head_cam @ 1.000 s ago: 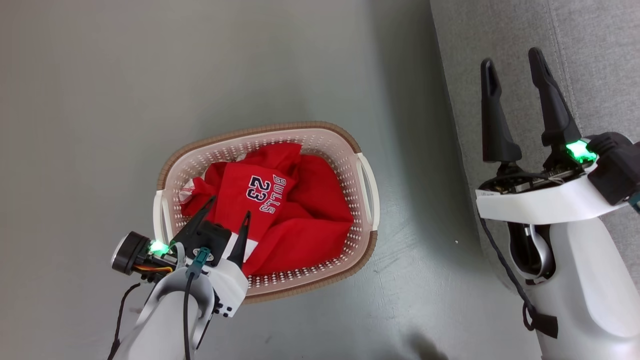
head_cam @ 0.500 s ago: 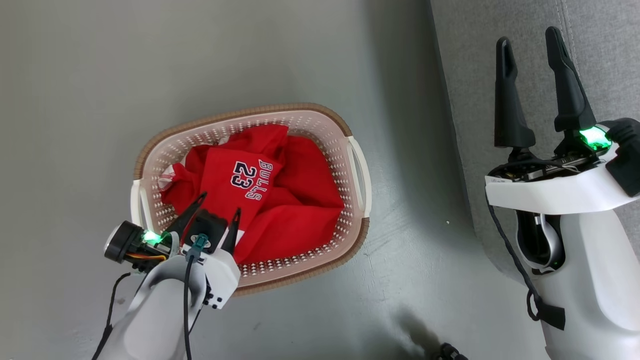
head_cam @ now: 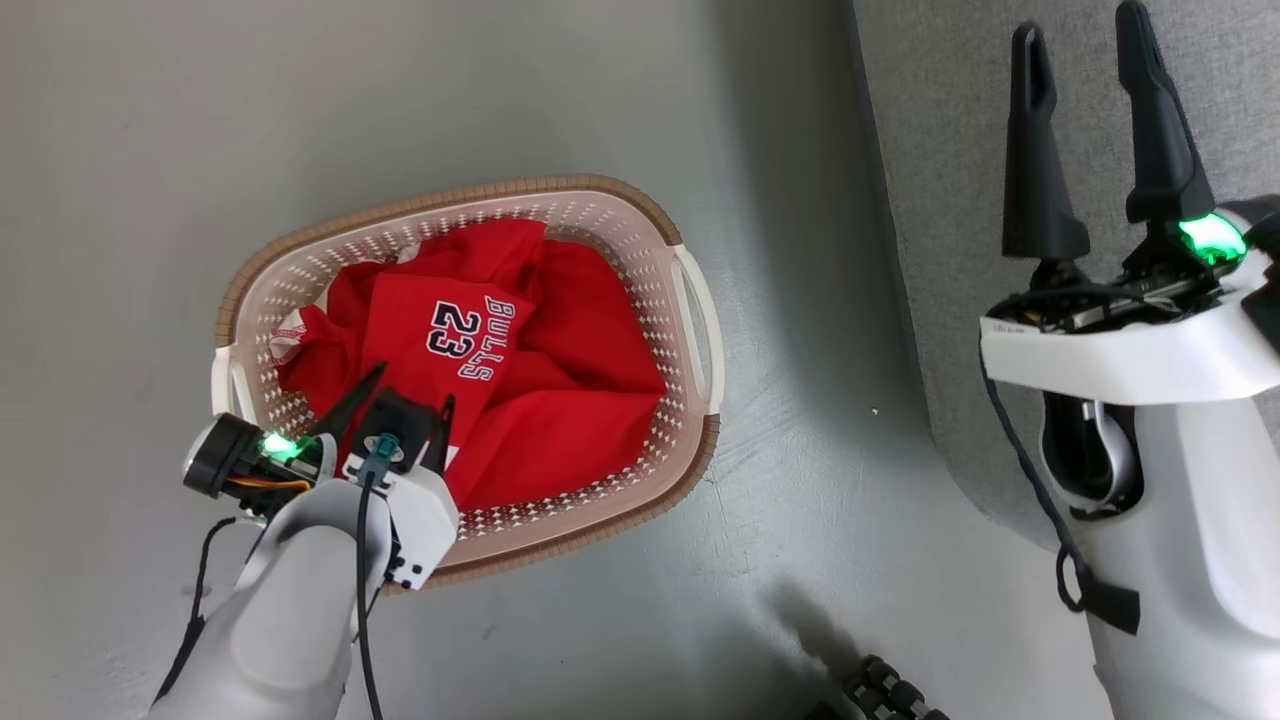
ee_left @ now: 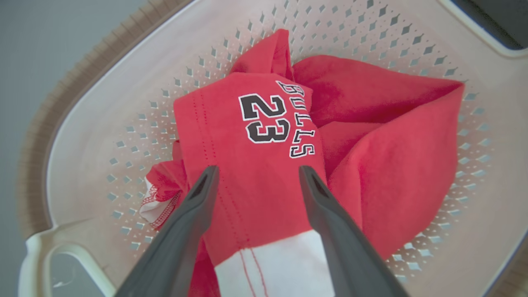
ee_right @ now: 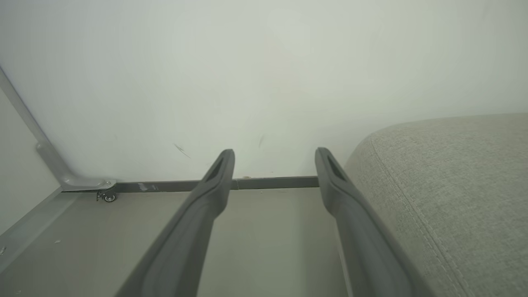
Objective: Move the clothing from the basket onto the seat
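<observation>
1. Since a second ago the head camera has swung. The basket [head_cam: 600, 215] now shows further toward the left and top of the head view, and the right end effector [head_cam: 1082, 20] sits nearer its top edge. The clothing lies in the same heap.
2. An oval, cream, perforated basket stands on the grey floor [head_cam: 300, 100], with bare floor between it and the grey sofa [head_cam: 950, 200] to its right. Its long axis runs handle to handle across the view, the right handle slightly higher.
3. Both red garments are inside the basket. The jersey [head_cam: 420, 340] lies on top in the left half, folded into a long strip. Its long axis runs from a white hem at the near wall toward the far wall, and its "BULLS 23" print is turned sideways.
4. A plain red garment [head_cam: 570, 440] fills the right half, partly under the jersey.
5. The left end effector [head_cam: 415, 383] hangs over the basket's near-left corner with its fingers spread wide. They point along the jersey toward the print, the white hem between them. It pinches nothing, and whether the tips touch the cloth cannot be told.
6. The right end effector is spread and empty, by the sofa's rounded left edge.
</observation>
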Robot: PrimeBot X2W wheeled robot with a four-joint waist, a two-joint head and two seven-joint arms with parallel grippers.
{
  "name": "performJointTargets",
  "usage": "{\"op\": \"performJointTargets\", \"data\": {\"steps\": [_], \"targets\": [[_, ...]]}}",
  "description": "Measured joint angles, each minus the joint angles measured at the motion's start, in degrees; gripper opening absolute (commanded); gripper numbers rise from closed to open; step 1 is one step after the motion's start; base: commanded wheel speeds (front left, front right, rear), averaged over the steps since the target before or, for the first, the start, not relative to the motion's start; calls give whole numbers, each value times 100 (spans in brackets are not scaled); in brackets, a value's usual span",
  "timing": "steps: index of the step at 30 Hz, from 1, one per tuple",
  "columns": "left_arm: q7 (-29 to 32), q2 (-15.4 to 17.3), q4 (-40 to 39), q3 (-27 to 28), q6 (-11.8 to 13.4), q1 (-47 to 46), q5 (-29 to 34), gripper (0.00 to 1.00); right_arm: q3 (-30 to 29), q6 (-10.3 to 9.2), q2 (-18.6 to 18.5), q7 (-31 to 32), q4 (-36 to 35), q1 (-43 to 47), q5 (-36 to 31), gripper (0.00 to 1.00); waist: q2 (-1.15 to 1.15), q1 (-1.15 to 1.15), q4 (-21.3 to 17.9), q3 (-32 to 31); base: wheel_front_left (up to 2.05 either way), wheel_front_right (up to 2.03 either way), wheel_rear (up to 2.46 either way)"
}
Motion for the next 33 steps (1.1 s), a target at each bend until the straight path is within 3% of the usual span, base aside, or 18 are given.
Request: {"op": "performJointTargets", "data": {"steps": [3, 13, 17, 18, 19, 20, 24, 33], "targets": [[48, 21, 91, 24, 7, -84, 0, 100, 9, 0, 0, -1, -36, -133, 0, 100, 0, 0, -31, 66, 0, 0, 0], [201, 76, 322, 107, 409, -375, 53, 100, 81, 0, 0, -1, -77, -232, 44, 100, 0, 0, -86, 250, 0, 0, 0], [200, 46, 375, 118, 404, -422, 51, 100, 88, 0, 0, -1, -73, -233, 57, 100, 0, 0, -107, 305, 0, 0, 0], [201, 31, 402, 115, 394, -422, 51, 95, 93, 0, 0, -1, -69, -236, 68, 100, 0, 0, -112, 315, 0, 0, 0], [209, 12, 437, 111, 390, -422, 49, 75, 101, 0, 0, -1, -65, -243, 99, 100, 0, 0, -119, 324, 0, 0, 0], [235, -3, 470, 103, 344, -422, 46, 45, 108, 0, 0, -1, -60, -254, 116, 100, 0, 0, -126, 330, 0, 0, 0], [248, -25, 565, 60, 291, -422, 41, 0, 118, 0, 0, -1, -51, -326, 163, 100, 0, 0, -156, 344, 0, 0, 0], [145, -68, 655, -19, 188, -436, 42, 0, 80, 1, 0, -1, -13, -326, 202, 100, 0, 0, -178, 288, 0, 0, 0]]}}
